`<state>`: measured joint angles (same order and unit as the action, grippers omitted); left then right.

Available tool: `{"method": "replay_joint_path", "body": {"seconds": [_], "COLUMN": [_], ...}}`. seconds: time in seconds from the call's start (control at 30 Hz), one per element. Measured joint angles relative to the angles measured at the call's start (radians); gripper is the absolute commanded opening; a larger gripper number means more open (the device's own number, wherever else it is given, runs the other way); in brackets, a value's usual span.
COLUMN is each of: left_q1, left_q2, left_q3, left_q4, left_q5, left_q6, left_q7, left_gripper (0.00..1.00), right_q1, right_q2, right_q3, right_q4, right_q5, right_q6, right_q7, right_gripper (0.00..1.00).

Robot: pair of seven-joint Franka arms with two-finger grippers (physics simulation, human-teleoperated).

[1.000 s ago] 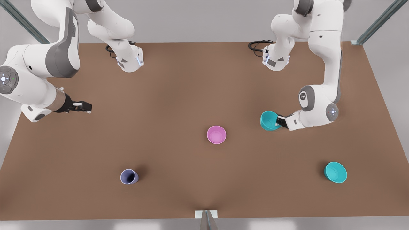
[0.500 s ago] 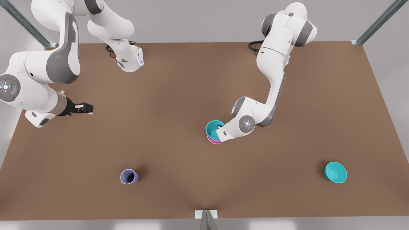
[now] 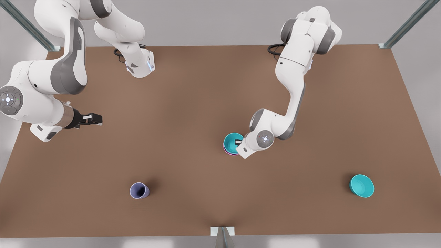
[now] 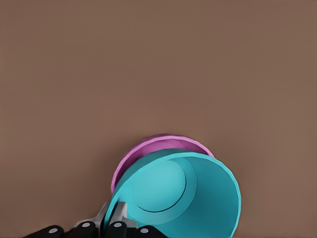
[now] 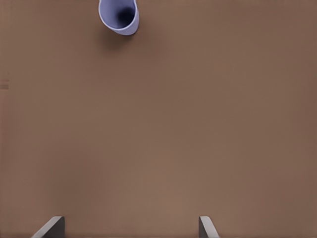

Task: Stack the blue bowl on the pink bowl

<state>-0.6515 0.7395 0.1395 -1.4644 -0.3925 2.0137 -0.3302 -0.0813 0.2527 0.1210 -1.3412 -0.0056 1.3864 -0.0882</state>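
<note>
The blue bowl (image 3: 231, 142) sits nested on top of the pink bowl (image 3: 231, 153), of which just a thin rim peeks out below it. In the left wrist view the blue bowl (image 4: 183, 193) covers most of the pink bowl (image 4: 148, 149) and looks slightly off-centre. My left gripper (image 3: 238, 142), on the arm at the front view's right, is shut on the blue bowl's rim, its fingers (image 4: 116, 218) pinching the wall. My right gripper (image 3: 97, 119) waits open above the table at the front view's left, far from both bowls, its fingertips (image 5: 52, 225) spread wide.
A wider teal bowl (image 3: 361, 186) stands near the front right corner. A lavender-grey cup (image 3: 139, 190) stands front left, also seen as the cup (image 5: 119, 16) in the right wrist view. A small metal bracket (image 3: 222, 231) sits at the brown table's (image 3: 193, 89) front edge.
My left gripper carried the blue bowl leftward from the front view's right to the pink bowl, then lowered it into it. The right arm shifted only slightly.
</note>
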Motion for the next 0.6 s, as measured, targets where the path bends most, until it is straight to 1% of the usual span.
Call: {"method": "replay_joint_path", "body": {"seconds": [0.03,0.07,0.1,0.13,0.2,0.23,0.27,0.3,0.33,0.4,0.43,0.47,0.5,0.6], "left_q1": [0.001,0.002,0.003,0.007,0.036,0.068,0.121,0.194,0.269,0.364,0.388,0.416,0.434,0.443], "left_q2": [0.002,0.003,0.003,0.002,-0.013,-0.031,-0.064,-0.120,-0.194,-0.301,-0.349,-0.430,-0.480,-0.521], "left_q3": [-0.005,-0.008,-0.009,-0.010,-0.009,-0.005,0.008,0.016,0.020,0.019,0.003,-0.023,-0.040,-0.055], "left_q4": [-0.001,-0.001,-0.001,-0.001,0.016,0.069,0.164,0.257,0.314,0.358,0.341,0.264,0.218,0.183], "left_q5": [0.000,-0.001,-0.003,-0.008,-0.029,-0.031,-0.006,0.036,0.078,0.191,0.246,0.286,0.315,0.367], "left_q6": [0.000,-0.001,-0.001,-0.001,-0.022,-0.067,-0.140,-0.225,-0.306,-0.444,-0.495,-0.522,-0.544,-0.601], "left_q7": [-0.011,-0.021,-0.030,-0.037,-0.041,-0.040,-0.041,-0.040,-0.036,-0.004,0.016,0.035,0.052,0.099], "left_gripper": [0.21,0.29,0.79,1.00,1.00,1.00,1.00,1.00,1.00,1.00,1.00,1.00,1.00,1.00], "right_q1": [0.000,0.000,0.000,0.000,0.000,0.000,0.000,0.000,0.000,0.000,0.000,0.000,0.000,0.000], "right_q2": [0.000,0.000,0.000,0.000,0.000,0.000,0.000,0.000,0.000,0.000,0.000,0.000,0.000,0.000], "right_q3": [0.000,0.000,0.000,0.000,0.000,0.000,0.000,0.000,0.000,0.000,0.000,0.000,0.000,0.000], "right_q4": [0.000,-0.001,-0.001,-0.001,-0.001,-0.001,-0.001,-0.002,-0.001,-0.001,-0.001,-0.001,-0.001,-0.001], "right_q5": [0.000,0.000,0.000,0.000,0.000,0.000,0.000,0.000,0.000,0.000,0.000,0.000,0.000,0.000], "right_q6": [0.001,0.002,0.002,0.003,0.004,0.004,0.005,0.005,0.005,0.006,0.006,0.006,0.006,0.007], "right_q7": [-0.002,-0.004,-0.005,-0.007,-0.010,-0.011,-0.012,-0.014,-0.015,-0.017,-0.018,-0.019,-0.020,-0.022], "right_gripper": [1.00,1.00,1.00,1.00,1.00,1.00,1.00,1.00,1.00,1.00,1.00,1.00,1.00,1.00]}}
